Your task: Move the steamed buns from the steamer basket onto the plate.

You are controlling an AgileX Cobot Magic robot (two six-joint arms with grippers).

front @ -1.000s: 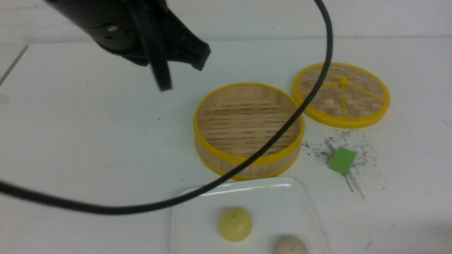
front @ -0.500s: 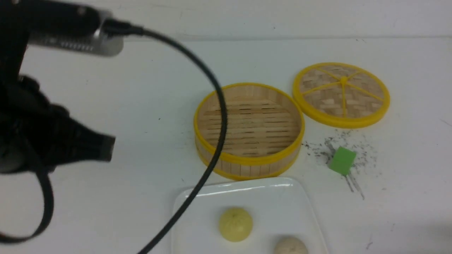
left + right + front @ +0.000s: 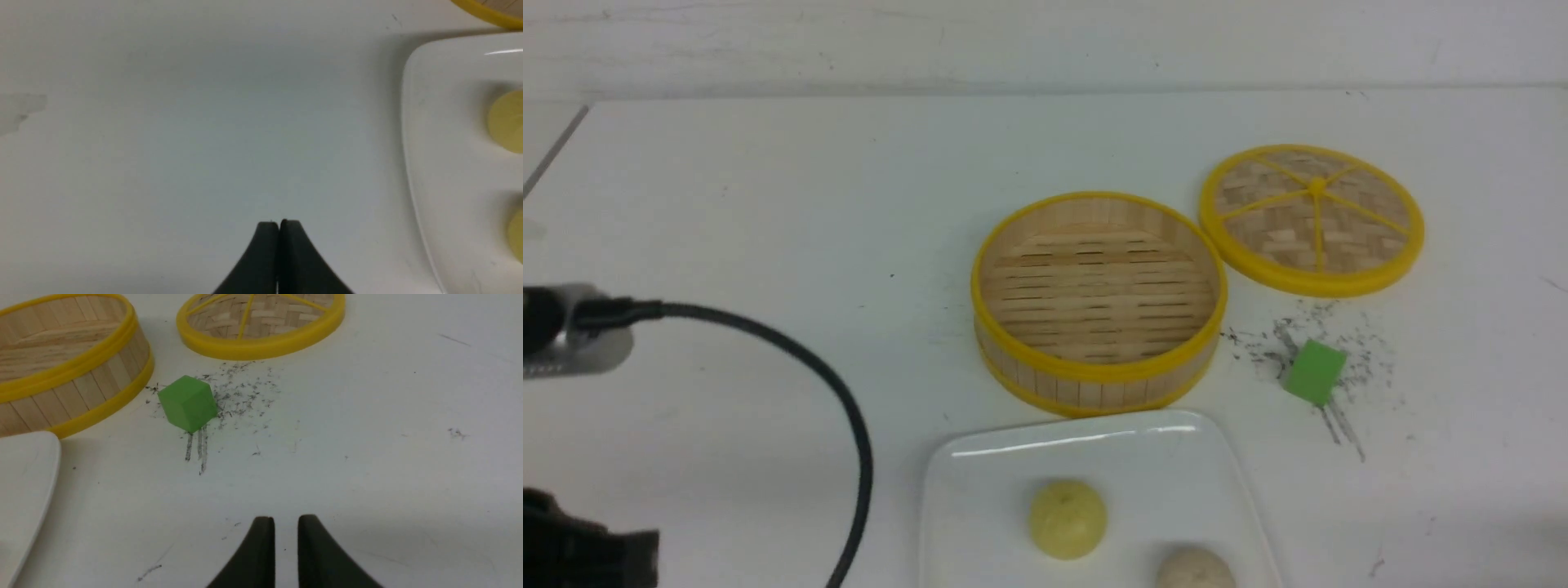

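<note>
counter (image 3: 768,204): white, carrying all I see.
basket (image 3: 1098,376): upright, mid-counter, bare slats showing.
plate (image 3: 980,490): nearest me, just before the basket.
lid (image 3: 1313,219): flat, just beside the basket's far right.
left pincer (image 3: 278,223): pressed together, over bare counter beside the plate.
right pincer (image 3: 286,522): narrowly spread, pinching nothing.
buns: yellow bun (image 3: 1067,518) and beige bun (image 3: 1194,569) on the plate, apart.
cube (image 3: 1313,371): green, right of the basket.
</note>
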